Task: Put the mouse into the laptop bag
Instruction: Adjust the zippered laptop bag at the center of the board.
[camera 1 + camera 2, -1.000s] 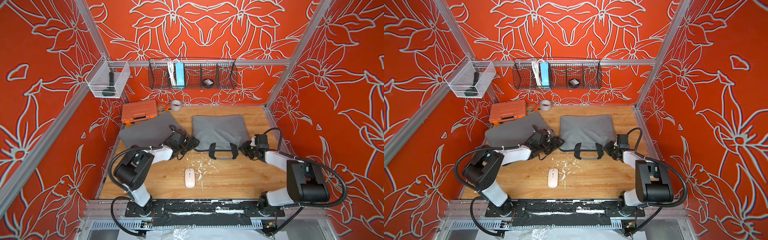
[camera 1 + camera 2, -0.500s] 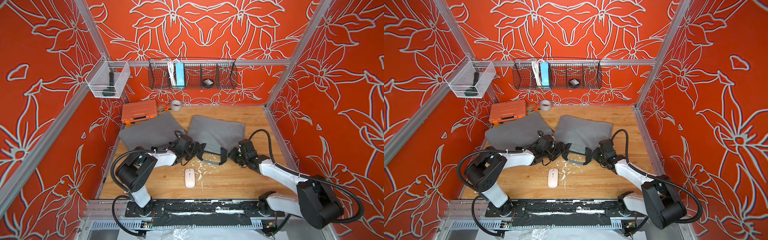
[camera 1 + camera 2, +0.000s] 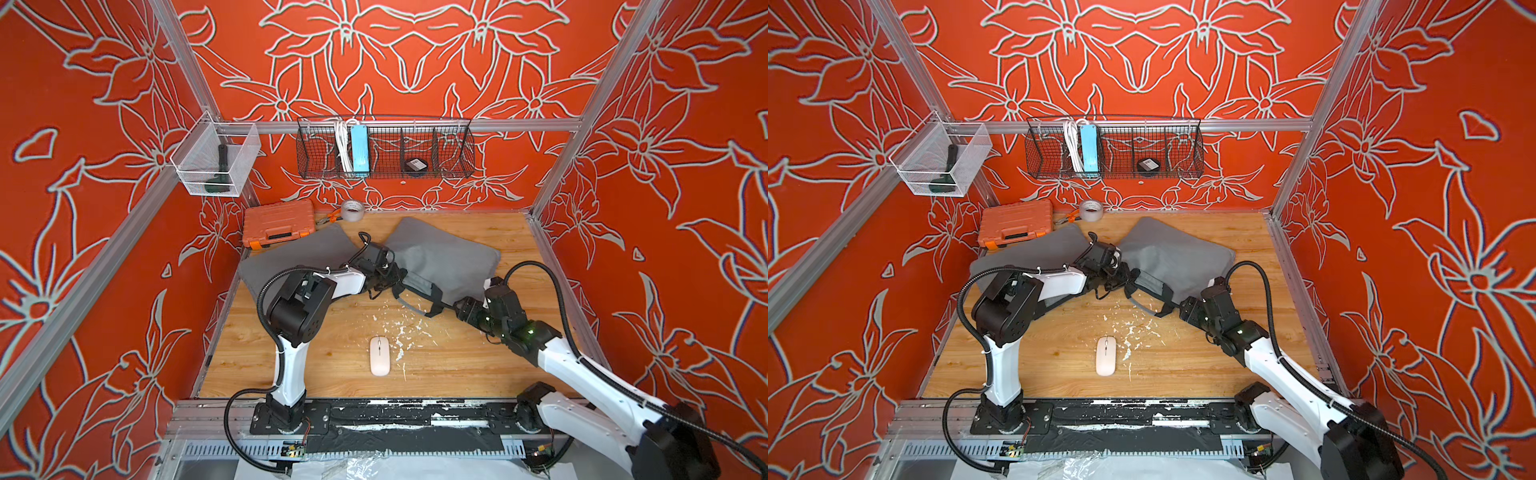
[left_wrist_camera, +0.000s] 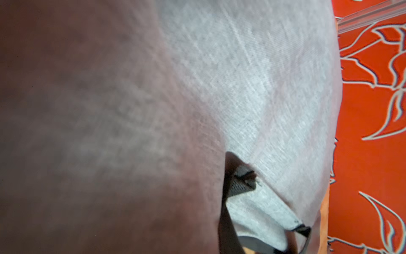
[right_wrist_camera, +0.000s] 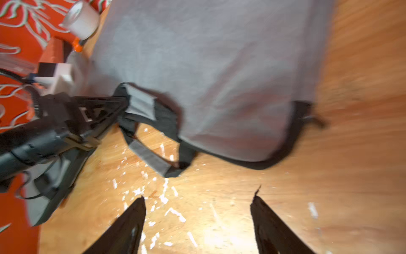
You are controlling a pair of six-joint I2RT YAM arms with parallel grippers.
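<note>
The mouse (image 3: 380, 355) lies near the front edge of the table (image 3: 324, 374), in the middle. It is white, smooth and shaped like an egg. It lies flat on bare wood, outside the bag, and nothing touches it. There is open wood on every side of it. Small white bits (image 3: 401, 332) are scattered just behind it.

The right gripper (image 5: 198, 196) comes next, low over the wood and near the bag's front edge. Its two black pointed fingers stand wide apart and hold nothing.

The bag (image 3: 440, 262) is soft, flat gray cloth with a woven look. It has round corners and a black strip along the edge. It lies at a slant, with one corner pointing at the back wall. Two black straps with gray wraps stick out of its front edge. One loop (image 5: 151, 157) lies on the wood. The left gripper (image 3: 392, 279) has its fingers squeezed tight on the other handle (image 5: 140, 103). In the left wrist view, blurry gray cloth fills almost everything. I cannot tell if the bag's mouth is open.

Bare wood runs between the bag and the right wall. A second gray pad (image 3: 299, 257) lies flat just beside the bag, partly under the left arm. Behind it an orange case (image 3: 277, 222) of hard, ribbed plastic sits by the left wall. A roll of tape (image 3: 352, 210) stands near the back wall. A black wire basket (image 3: 386, 149) hangs above, and a clear bin (image 3: 216, 166) hangs at the left corner.
</note>
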